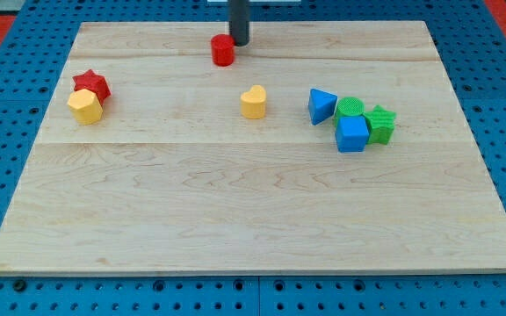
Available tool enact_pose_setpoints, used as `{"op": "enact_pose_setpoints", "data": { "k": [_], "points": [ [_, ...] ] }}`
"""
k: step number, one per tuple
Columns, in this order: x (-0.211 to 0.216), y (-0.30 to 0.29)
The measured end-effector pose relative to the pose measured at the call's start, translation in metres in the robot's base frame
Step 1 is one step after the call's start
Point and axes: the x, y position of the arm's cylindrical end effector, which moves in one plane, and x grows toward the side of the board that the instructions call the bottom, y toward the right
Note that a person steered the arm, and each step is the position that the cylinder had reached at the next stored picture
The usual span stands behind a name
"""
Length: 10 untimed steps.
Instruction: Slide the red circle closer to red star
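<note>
The red circle sits near the view's top, a little left of the middle of the wooden board. My tip is just to its upper right, touching or nearly touching it. The red star lies far off at the view's left, with a yellow hexagon-like block pressed against its lower left side.
A yellow heart lies below and right of the red circle. At the view's right a blue triangle, a green circle, a blue cube and a green star form a cluster.
</note>
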Motion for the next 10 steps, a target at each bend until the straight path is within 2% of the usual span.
{"op": "enact_pose_setpoints", "data": {
  "k": [1,3,4,6,7,10],
  "points": [
    [0.013,-0.012],
    [0.066,-0.035],
    [0.075,-0.067],
    [0.049,-0.077],
    [0.061,-0.079],
    [0.094,-0.132]
  ]
}}
